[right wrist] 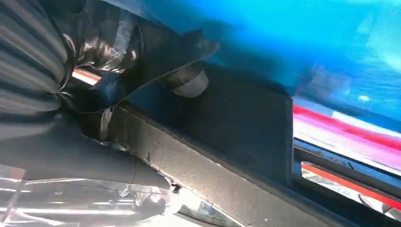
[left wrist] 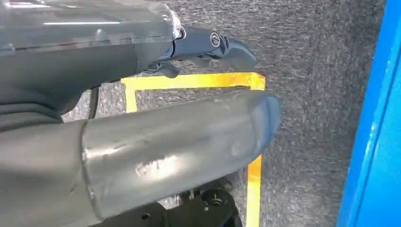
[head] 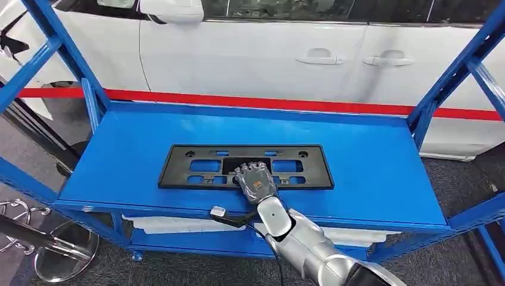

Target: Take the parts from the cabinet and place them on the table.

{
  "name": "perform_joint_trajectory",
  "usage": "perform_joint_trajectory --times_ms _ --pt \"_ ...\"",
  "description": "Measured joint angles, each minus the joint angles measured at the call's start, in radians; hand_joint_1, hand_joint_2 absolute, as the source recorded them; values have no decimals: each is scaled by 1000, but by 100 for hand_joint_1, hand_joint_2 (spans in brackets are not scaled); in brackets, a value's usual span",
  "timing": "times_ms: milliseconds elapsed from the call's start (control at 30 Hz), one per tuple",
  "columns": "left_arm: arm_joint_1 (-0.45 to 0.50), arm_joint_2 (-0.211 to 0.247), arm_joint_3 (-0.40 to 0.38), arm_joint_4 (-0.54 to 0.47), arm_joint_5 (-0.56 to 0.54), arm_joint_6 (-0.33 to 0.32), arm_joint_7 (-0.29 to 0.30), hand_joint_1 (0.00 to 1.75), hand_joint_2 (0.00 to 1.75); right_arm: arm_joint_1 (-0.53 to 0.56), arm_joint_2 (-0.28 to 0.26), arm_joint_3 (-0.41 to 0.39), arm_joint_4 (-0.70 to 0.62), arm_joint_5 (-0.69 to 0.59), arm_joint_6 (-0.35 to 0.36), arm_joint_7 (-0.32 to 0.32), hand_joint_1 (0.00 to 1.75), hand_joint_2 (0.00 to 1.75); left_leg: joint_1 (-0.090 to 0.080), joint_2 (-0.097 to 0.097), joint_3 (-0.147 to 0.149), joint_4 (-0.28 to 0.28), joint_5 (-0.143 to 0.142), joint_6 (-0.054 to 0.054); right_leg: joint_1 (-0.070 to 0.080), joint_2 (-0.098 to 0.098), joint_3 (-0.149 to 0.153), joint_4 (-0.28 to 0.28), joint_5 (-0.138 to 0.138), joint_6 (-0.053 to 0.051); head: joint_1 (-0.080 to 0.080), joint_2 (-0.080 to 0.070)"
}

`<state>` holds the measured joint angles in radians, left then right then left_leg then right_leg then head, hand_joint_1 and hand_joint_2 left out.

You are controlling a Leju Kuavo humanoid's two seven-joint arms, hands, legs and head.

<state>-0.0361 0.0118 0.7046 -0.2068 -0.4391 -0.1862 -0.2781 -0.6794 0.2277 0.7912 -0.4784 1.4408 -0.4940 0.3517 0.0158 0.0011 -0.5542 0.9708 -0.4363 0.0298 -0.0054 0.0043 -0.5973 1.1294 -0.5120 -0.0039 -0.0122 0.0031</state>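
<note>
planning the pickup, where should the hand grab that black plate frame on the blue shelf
Probably the near long rail of the black frame, from the robot's side. Its near edge is tilted up off the blue shelf, and its cutouts give fingers an edge to hook. The right hand holds it there.

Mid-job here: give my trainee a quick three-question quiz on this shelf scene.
1. True or false: the right hand holds the near edge of the black plastic frame.
2. The frame is being lifted from: A) the grey floor, B) the top blue shelf, C) the car's roof.
3. What stands behind the rack?

Key: 1 true. 2 B. 3 A white car behind a red barrier belt.
</note>
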Motion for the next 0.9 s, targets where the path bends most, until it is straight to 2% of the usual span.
perform_joint_trajectory --times_ms 33,67,100,167,200,233,267,300,333,367,400,433,467,533,567,600,633,667,733,767,800,867,900 --pt "0 0 0 0 0 -5 -5 0 175 -2 0 -3 0 0 0 -1 175 175 -1 -2 2 0 0 -2 4 0 49 -94 37 -11 0 0" --pt "0 -1 0 0 0 -15 -18 0 175 -3 -2 -8 0 0 -1 -5 175 175 -4 -3 0 2 1 -7 10 -3 70 -142 31 -21 0 0" --pt "1 -1 0 0 0 -28 -35 0 175 -3 -4 -16 0 0 -5 -14 175 175 -3 -6 -4 4 3 -16 10 -4 67 -145 34 -19 0 0" --pt "2 0 2 0 -1 -38 -43 0 175 -3 -7 -37 0 -6 -24 -37 175 175 1 -5 -4 -2 7 -28 14 -3 64 -145 36 -22 0 0" --pt "2 0 2 0 -1 -39 -42 0 175 -4 -8 -50 0 -9 -31 -50 175 175 -3 -5 -1 -6 9 -34 12 -3 67 -156 42 -30 0 0" --pt "1 5 4 0 -2 -39 -36 0 175 -2 -7 -64 -1 -19 -40 -66 175 175 2 -6 -6 1 -1 -37 -1 -7 77 -172 53 -30 0 0" --pt "1 5 7 0 -2 -35 -22 0 175 -2 -8 -78 -1 -49 -53 -97 175 175 -2 -5 -18 35 -30 -39 0 -7 78 -179 57 -35 0 0" --pt "2 6 13 0 0 -26 0 0 175 -2 -10 -97 -5 -102 -67 -142 175 175 2 -5 -46 97 -68 -42 0 -9 76 -178 58 -39 0 0" --pt "3 8 21 0 5 -19 24 0 175 1 -11 -126 -17 -183 -79 -213 175 175 3 -5 -86 188 -111 -46 1 -9 72 -175 58 -39 0 0" --pt "6 8 26 0 10 -13 41 0 175 3 -11 -149 -29 -256 -80 -281 175 175 5 -5 -119 263 -140 -50 2 -9 70 -173 58 -39 0 0" --pt "9 9 32 0 12 -11 57 0 175 4 -15 -172 -44 -325 -80 -349 175 175 7 -5 -142 317 -152 -54 2 -8 68 -168 56 -40 0 0" --pt "11 10 40 0 15 -5 69 0 175 6 -18 -194 -62 -385 -78 -407 175 175 9 -4 -139 312 -135 -58 2 -6 67 -163 54 -39 0 0" --pt "11 10 46 0 21 -3 80 0 175 12 -23 -211 -92 -435 -71 -445 175 175 13 -4 -114 263 -100 -61 1 -4 67 -158 51 -36 0 0" --pt "11 13 64 0 29 -3 124 0 175 36 -45 -253 -214 -612 -23 -564 175 175 22 -2 -20 90 -20 -68 0 0 69 -145 43 -27 0 0" --pt "11 12 73 0 32 -5 149 0 175 46 -56 -271 -287 -715 0 -629 175 175 25 -2 7 34 -29 -72 4 4 67 -141 40 -21 0 0" --pt "11 12 81 0 32 -8 172 0 175 55 -71 -290 -379 -838 30 -697 175 175 19 -10 16 18 -28 -55 11 11 63 -137 37 -14 0 0" --pt "12 12 89 0 32 -9 185 0 175 67 -81 -301 -457 -928 63 -744 175 175 19 -6 13 18 -26 -47 10 12 63 -143 42 -8 0 0" --pt "12 12 97 0 31 -11 195 0 175 88 -98 -314 -553 -1016 100 -777 175 175 16 -7 12 18 -24 -38 10 12 62 -146 45 -4 0 0" --pt "14 11 104 0 31 -11 204 0 175 138 -127 -333 -713 -1142 176 -802 175 175 17 -9 9 13 -17 -20 3 10 59 -141 40 7 0 0" --pt "15 11 109 0 30 -11 204 0 175 166 -144 -342 -803 -1211 228 -822 175 175 15 -10 5 14 -14 -14 -1 7 45 -110 11 12 0 0" --pt "17 11 116 0 29 -13 203 0 175 189 -156 -347 -884 -1273 272 -843 175 175 14 -10 -1 14 -13 -8 0 5 15 -50 -30 15 0 0" --pt "21 11 124 0 28 -16 198 0 175 223 -168 -362 -1057 -1394 339 -884 175 175 8 -8 -9 16 -13 -4 -1 3 -69 118 -111 19 0 0" --pt "21 11 127 0 27 -17 197 0 175 235 -174 -370 -1116 -1423 359 -892 175 175 7 -8 -9 16 -14 -3 -1 3 -97 175 -124 18 0 0"
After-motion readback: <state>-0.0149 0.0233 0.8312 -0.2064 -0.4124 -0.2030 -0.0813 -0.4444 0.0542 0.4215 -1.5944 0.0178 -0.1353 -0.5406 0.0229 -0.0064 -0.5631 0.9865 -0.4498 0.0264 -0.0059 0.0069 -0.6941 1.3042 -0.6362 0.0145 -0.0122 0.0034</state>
